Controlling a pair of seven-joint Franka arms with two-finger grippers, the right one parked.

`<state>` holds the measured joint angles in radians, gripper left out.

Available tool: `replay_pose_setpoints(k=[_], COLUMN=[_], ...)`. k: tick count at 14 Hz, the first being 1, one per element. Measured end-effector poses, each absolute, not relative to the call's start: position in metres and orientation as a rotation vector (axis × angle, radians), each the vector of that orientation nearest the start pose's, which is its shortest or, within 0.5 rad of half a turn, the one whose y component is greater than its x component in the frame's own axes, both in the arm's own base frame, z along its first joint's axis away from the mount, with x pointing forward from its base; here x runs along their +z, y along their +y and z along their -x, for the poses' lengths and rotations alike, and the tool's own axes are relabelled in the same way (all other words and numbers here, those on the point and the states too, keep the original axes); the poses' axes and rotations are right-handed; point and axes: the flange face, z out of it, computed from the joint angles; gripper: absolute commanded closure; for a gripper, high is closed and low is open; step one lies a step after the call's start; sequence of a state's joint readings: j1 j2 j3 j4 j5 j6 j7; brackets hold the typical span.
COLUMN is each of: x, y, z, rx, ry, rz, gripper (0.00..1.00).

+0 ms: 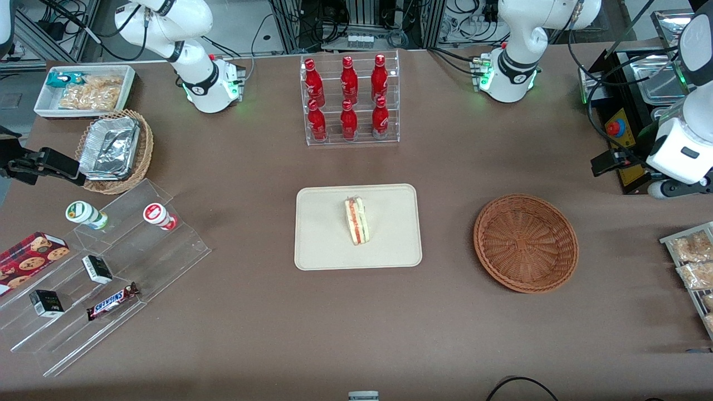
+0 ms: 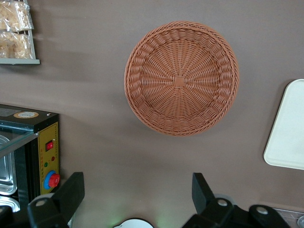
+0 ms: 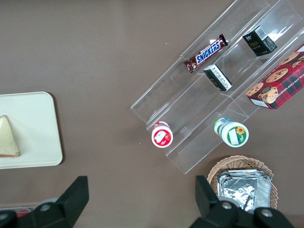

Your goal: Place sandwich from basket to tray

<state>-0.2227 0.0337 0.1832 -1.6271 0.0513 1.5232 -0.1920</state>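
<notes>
The sandwich (image 1: 356, 221) stands on its edge in the middle of the cream tray (image 1: 323, 239), its red and green filling facing up. The reddish-brown basket (image 1: 526, 243) sits empty beside the tray, toward the working arm's end of the table. My left gripper (image 1: 609, 162) hangs high above the table, farther from the front camera than the basket and next to the black control box (image 1: 618, 128). In the left wrist view the gripper (image 2: 137, 180) is open with nothing between its fingers, and the basket (image 2: 181, 78) and a corner of the tray (image 2: 289, 128) show below it.
A clear rack of red bottles (image 1: 350, 100) stands farther from the front camera than the tray. A stepped acrylic shelf of snacks (image 1: 106, 262), a tan basket of foil containers (image 1: 114, 150) and a white bin (image 1: 83, 89) lie toward the parked arm's end. Snack packets (image 1: 693, 262) lie near the basket.
</notes>
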Motion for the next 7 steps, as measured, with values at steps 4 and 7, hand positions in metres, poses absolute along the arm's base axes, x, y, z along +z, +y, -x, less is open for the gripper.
replay_pose_setpoints(k=[4, 7], x=[0.578, 0.588], y=[-0.021, -0.016], z=[-0.555, -0.552], rx=[0.202, 0.224], ry=[-0.223, -0.239], rz=[3.053, 3.051], gripper=[0.0, 0.0])
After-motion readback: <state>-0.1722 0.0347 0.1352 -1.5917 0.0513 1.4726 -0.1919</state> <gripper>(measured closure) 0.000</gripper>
